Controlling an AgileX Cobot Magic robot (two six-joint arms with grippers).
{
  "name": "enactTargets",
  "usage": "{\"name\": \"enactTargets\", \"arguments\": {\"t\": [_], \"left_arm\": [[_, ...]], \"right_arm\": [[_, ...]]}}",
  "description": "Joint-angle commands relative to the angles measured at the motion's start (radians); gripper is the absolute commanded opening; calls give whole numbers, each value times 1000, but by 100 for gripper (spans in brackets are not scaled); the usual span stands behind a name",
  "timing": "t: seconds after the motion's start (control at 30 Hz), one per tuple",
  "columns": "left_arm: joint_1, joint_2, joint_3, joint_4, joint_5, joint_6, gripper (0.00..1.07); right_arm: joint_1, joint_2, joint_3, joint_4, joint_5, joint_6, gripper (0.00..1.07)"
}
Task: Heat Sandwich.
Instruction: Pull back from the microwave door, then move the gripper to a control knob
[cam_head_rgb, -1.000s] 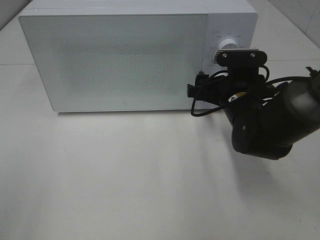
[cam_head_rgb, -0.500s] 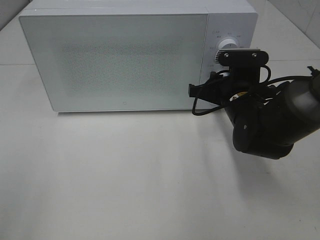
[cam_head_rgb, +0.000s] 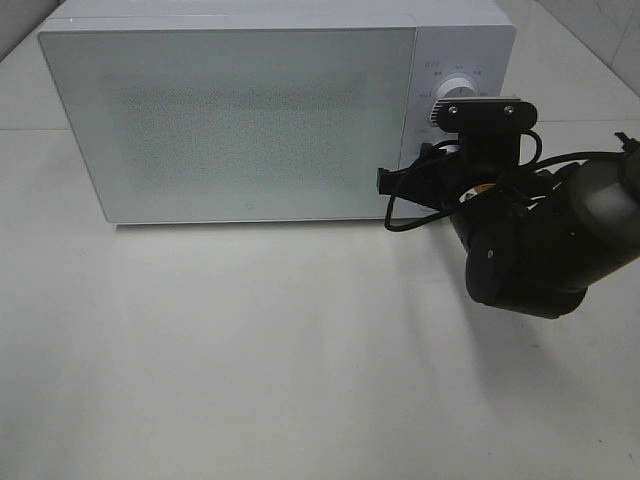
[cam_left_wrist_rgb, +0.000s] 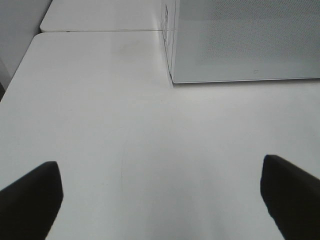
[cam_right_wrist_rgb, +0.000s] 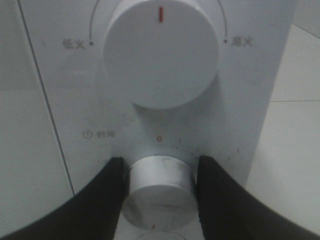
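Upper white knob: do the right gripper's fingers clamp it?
No, the fingers press both sides of the lower silver knob instead.

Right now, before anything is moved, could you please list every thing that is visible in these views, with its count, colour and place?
microwave: one, white, door shut, at the back of the table.
table: one, white, under the microwave.
upper knob: one, white with a red mark, on the microwave's control panel.
lower knob: one, silver-grey, just below the upper knob.
right arm: one, black, reaching to the control panel.
right hand: one, black, fingers closed on both sides of the lower knob.
left hand: one, black, open above the table, short of the microwave.
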Motion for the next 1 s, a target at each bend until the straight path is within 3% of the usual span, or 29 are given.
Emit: {"name": "enactTargets", "arguments": {"t": [0.03,0.27,1.0], "left_arm": [[0,-29,3,-2,0,-2,101],[0,-29,3,-2,0,-2,101],[0,-29,3,-2,0,-2,101]], "right_arm": [[0,-4,-8,-25,2,18,9],[0,-4,-8,-25,0,142,10],[0,-4,-8,-8,81,961,11]]}}
